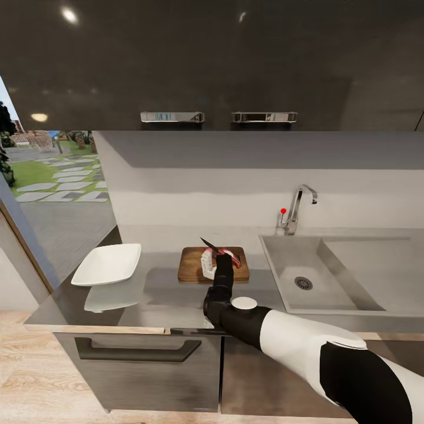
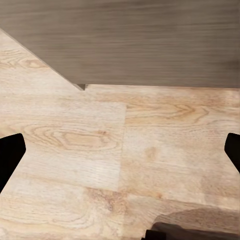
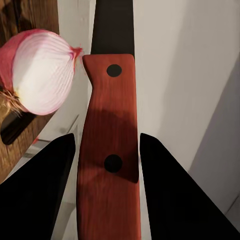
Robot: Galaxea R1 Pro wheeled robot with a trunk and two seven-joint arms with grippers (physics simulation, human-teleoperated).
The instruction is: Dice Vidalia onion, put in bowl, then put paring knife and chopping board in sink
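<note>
The dark brown chopping board (image 1: pixel 191 268) lies on the grey countertop (image 1: pixel 159 297), left of the sink (image 1: pixel 347 265). On the board sits the Vidalia onion (image 1: pixel 207 263), cut in half, white with pink-red skin (image 3: pixel 37 77). My right gripper (image 1: pixel 224 260) is over the board, shut on the paring knife's red handle (image 3: pixel 107 165). The dark blade (image 1: pixel 207 242) points up and away past the onion. The white square bowl (image 1: pixel 109 264) stands at the counter's left end. My left gripper (image 2: pixel 120 150) hangs open over the wooden floor with nothing between its fingertips (image 2: pixel 10 155).
The chrome tap (image 1: pixel 297 206) with a red dot stands behind the basin; a round drain (image 1: pixel 303 283) is in it. Dark upper cabinets (image 1: pixel 212 65) hang overhead. Dark grey base cabinets (image 1: pixel 141 365) sit under the counter. A window (image 1: pixel 53 165) opens at the left.
</note>
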